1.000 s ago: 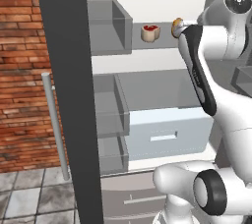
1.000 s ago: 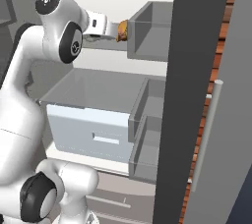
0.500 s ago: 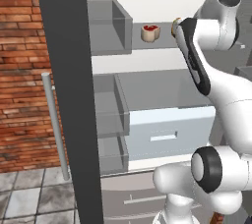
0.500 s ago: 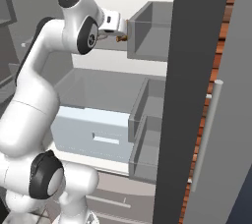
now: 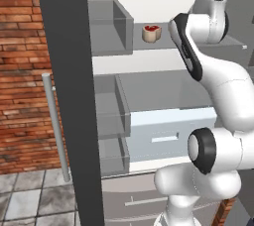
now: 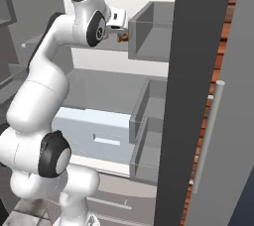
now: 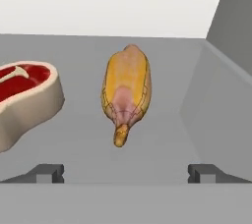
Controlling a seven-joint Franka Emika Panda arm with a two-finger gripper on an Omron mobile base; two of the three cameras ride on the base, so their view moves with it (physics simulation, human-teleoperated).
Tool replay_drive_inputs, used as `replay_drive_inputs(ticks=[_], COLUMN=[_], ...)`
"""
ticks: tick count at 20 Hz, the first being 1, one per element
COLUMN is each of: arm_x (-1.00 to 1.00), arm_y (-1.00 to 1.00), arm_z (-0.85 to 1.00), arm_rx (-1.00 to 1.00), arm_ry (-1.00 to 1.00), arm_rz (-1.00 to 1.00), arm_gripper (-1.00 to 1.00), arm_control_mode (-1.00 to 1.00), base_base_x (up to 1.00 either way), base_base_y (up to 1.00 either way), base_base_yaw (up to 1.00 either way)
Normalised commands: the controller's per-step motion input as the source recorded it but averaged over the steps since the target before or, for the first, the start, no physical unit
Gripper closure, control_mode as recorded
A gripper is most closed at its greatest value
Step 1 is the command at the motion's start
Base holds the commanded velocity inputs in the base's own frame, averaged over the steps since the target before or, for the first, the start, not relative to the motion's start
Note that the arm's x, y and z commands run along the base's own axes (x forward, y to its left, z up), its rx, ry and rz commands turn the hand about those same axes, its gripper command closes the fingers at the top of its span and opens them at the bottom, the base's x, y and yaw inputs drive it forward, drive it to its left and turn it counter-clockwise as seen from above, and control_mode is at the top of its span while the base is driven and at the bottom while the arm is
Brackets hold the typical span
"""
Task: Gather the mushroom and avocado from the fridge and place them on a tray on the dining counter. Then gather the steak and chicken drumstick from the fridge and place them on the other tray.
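the gripper is spread wide and holds nothing, its two tips level with each other. the tan-yellow, knobbly chicken drumstick lies on the grey fridge shelf straight ahead of it, centred between the tips, long axis running away from the hand with the bony end nearest. the red steak with its white fatty edge sits just beside it, toward the shelf's left edge, clear of the closing line.
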Motion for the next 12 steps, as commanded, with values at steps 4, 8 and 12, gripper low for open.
replay_drive_inputs(ticks=[4,8,12], arm_x=[0.53,0.57,0.49], arm_y=[-0.06,-0.11,-0.16], arm_z=[-0.14,-0.14,-0.1], arm_rx=[0.0,0.0,0.0], arm_ry=[0.0,0.0,0.0], arm_rz=[0.0,0.0,0.0], arm_gripper=[-1.0,-1.0,-1.0], arm_control_mode=[-1.0,-1.0,-1.0], base_base_x=[0.0,0.0,0.0], base_base_y=[0.0,0.0,0.0], base_base_yaw=[0.0,0.0,0.0])
